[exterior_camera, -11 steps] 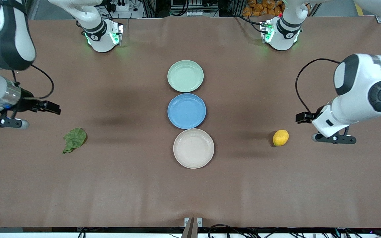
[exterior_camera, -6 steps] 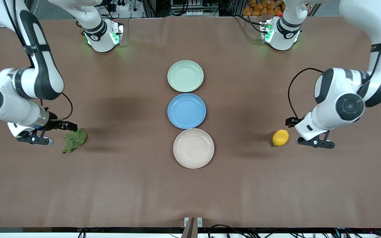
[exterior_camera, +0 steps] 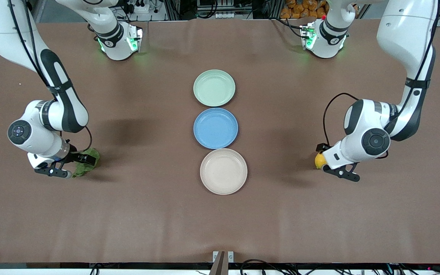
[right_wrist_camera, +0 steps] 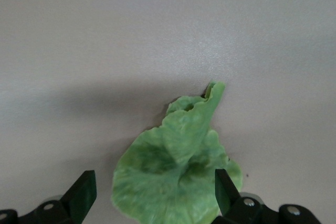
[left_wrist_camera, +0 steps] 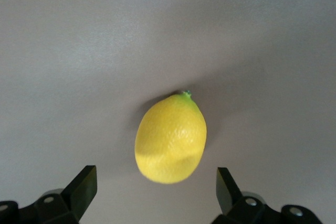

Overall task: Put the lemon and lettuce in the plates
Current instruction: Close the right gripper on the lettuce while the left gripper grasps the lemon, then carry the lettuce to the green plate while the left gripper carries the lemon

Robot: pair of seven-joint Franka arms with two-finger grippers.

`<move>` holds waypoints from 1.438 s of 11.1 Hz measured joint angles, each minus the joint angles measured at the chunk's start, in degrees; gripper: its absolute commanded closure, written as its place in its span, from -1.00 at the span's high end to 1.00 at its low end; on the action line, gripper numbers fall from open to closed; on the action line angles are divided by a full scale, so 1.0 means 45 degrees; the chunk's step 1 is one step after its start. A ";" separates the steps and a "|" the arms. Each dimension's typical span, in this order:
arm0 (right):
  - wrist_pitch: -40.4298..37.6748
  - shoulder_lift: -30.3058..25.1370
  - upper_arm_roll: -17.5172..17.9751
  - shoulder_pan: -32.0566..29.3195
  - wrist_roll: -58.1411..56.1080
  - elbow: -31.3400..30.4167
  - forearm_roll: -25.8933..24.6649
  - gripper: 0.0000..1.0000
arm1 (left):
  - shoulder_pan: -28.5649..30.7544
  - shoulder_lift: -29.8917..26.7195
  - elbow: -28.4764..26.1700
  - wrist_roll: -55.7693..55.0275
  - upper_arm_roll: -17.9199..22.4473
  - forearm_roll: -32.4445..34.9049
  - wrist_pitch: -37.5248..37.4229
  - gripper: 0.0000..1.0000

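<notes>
The lemon (left_wrist_camera: pixel 170 138) lies on the brown worktop (exterior_camera: pixel 159 214) toward the left arm's end, its small green tip pointing away from the wrist camera. The left tool (exterior_camera: pixel 329 162) is over it, fingers (left_wrist_camera: pixel 84 186) spread wide apart with the fruit still below them — neither finger touches the peel. In the front view about half of the lemon (exterior_camera: pixel 320 160) shows from under the wrist.

The lettuce (right_wrist_camera: pixel 178 177) lies flat on the worktop toward the right arm's end, its short stem pointing away from the wrist camera. The right tool (exterior_camera: pixel 75 162) is over the leaf with its fingers (right_wrist_camera: pixel 83 190) apart, one at each edge of the crinkled green; in the front view the lettuce (exterior_camera: pixel 88 158) shows partly under the tool.

Between the two arms three plates sit in a row, close to each other — the mint green plate (exterior_camera: pixel 214 88) farthest from the front camera, the blue plate (exterior_camera: pixel 215 128) in the middle, the beige plate (exterior_camera: pixel 224 171) nearest. All three hold nothing.
</notes>
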 measured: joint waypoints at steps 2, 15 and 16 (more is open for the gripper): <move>0.0684 0.0434 -0.0098 -0.0003 0.0000 0.0000 -0.0007 0.59 | 0.0011 0.0414 0.0046 0.0023 0.0000 0.0000 0.0242 1.00; -0.4155 -0.1868 0.0803 0.0908 0.2383 0.0444 -0.0063 -1.00 | 0.0103 0.1125 0.0226 -0.0034 -0.0040 -0.1020 0.0775 -1.00; -0.4635 -0.2119 0.1400 0.1000 0.3386 0.0434 -0.0058 -1.00 | 0.0100 0.1115 0.0360 -0.0181 -0.0047 -0.1174 0.0812 -1.00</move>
